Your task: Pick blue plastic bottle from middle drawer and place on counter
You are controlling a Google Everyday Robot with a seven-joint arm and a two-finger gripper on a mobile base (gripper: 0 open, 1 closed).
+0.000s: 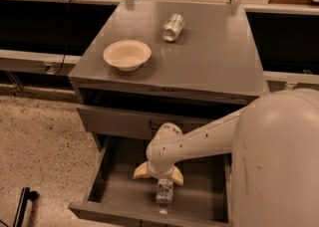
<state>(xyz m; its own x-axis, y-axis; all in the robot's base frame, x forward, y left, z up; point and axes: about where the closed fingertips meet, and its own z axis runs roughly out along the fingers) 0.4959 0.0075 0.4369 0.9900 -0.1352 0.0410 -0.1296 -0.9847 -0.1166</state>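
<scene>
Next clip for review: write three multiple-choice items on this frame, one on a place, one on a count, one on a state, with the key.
1. Where is the blue plastic bottle?
A. on the ground beside the cabinet
B. on the floor of the open middle drawer
C. on a shelf behind the cabinet

2. How many objects rest on the counter?
A. one
B. four
C. two

3. How does the silver can lie?
A. on its side
B. upright
C. hanging over the edge

Key:
1 B: the bottle lies near the drawer's front edge, with the pincer down in the drawer right over its far end.
2 C: only a pale bowl and the can are on it.
3 A: its round end faces the camera and its body lies flat.
</scene>
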